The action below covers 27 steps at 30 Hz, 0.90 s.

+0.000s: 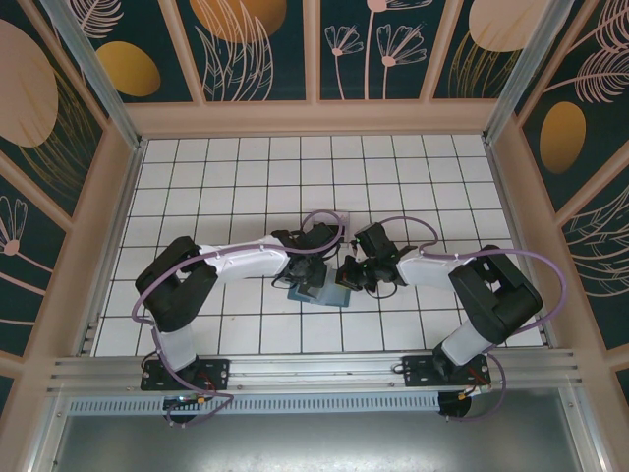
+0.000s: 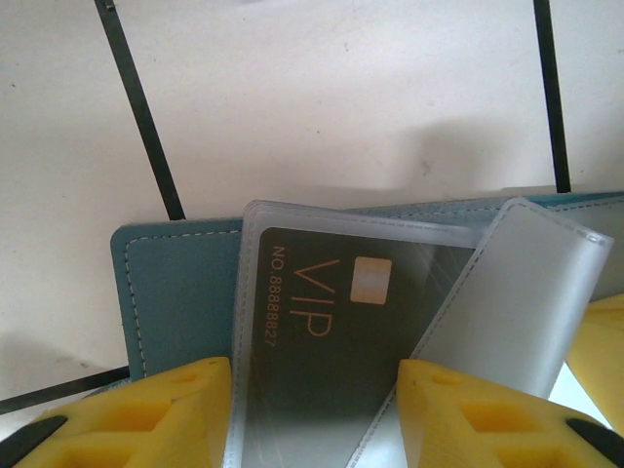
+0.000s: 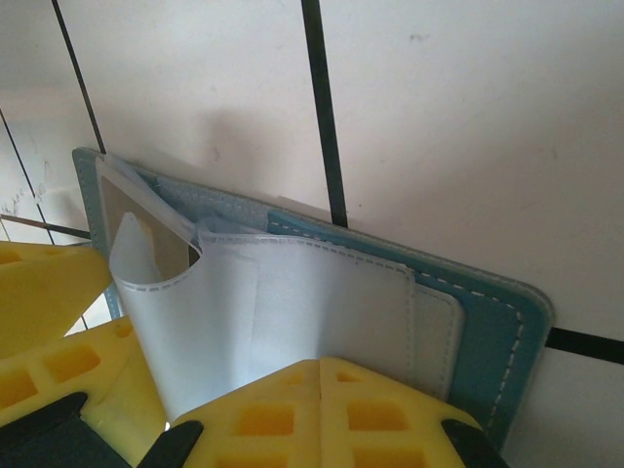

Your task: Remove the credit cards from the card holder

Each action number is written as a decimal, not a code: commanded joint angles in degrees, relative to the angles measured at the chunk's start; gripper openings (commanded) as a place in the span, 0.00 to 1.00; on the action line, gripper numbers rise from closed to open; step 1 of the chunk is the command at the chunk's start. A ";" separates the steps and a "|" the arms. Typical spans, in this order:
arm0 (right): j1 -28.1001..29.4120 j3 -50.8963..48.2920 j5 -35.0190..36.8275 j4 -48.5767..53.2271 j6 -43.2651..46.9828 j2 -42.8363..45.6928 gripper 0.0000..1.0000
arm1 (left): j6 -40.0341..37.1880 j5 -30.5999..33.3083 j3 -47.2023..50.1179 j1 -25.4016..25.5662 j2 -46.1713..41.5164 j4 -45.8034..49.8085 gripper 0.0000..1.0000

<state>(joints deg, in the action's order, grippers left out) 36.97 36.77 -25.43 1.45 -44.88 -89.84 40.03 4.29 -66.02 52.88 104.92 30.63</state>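
The slate-blue card holder point(image 1: 324, 294) lies open on the white tiles between the two arms. A clear sleeve holding a dark credit card point(image 2: 322, 341) printed "VIP" lies over the card holder point(image 2: 175, 292). My left gripper point(image 2: 314, 390) has its yellow fingers against the two long sides of that sleeve, part open astride the card. A second frosted sleeve point(image 2: 517, 312) is folded over the card's right corner. My right gripper point(image 3: 320, 375) is shut, its tips pinching a white sleeve point(image 3: 253, 312) of the card holder point(image 3: 497, 331).
Both grippers point(image 1: 310, 267) point(image 1: 352, 273) meet over the middle of the tiled floor, nearly touching. The left gripper's yellow fingers point(image 3: 49, 292) stand close beside the right one. Wooden walls ring the floor, and a metal rail runs along the near edge.
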 commanded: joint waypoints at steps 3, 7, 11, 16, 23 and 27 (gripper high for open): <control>0.65 -0.83 0.60 2.94 0.97 -1.49 0.02 | -0.70 -2.59 -1.16 0.57 1.30 -2.35 0.47; 0.73 -0.74 0.72 3.09 0.97 -1.56 0.02 | -0.22 -3.73 0.47 0.60 0.24 -4.76 0.45; 0.82 -0.91 0.82 2.78 0.61 -1.44 0.02 | 0.19 -5.73 1.68 0.57 0.01 -7.08 0.45; 1.12 -1.00 0.91 2.85 0.52 -1.56 0.02 | 0.84 -7.33 2.55 0.62 -1.45 -9.33 0.45; 1.43 -1.00 0.91 2.65 0.42 -1.79 0.02 | 0.90 -5.30 2.41 0.62 -2.67 -7.87 0.46; 1.53 -1.09 1.00 2.66 0.35 -1.95 0.02 | 0.36 -3.35 1.11 0.59 -3.23 -5.59 0.48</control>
<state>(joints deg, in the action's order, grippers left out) 37.52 36.73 -25.39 1.43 -44.91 -89.93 40.53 0.67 -63.64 52.84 103.70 25.15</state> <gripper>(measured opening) 0.053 0.481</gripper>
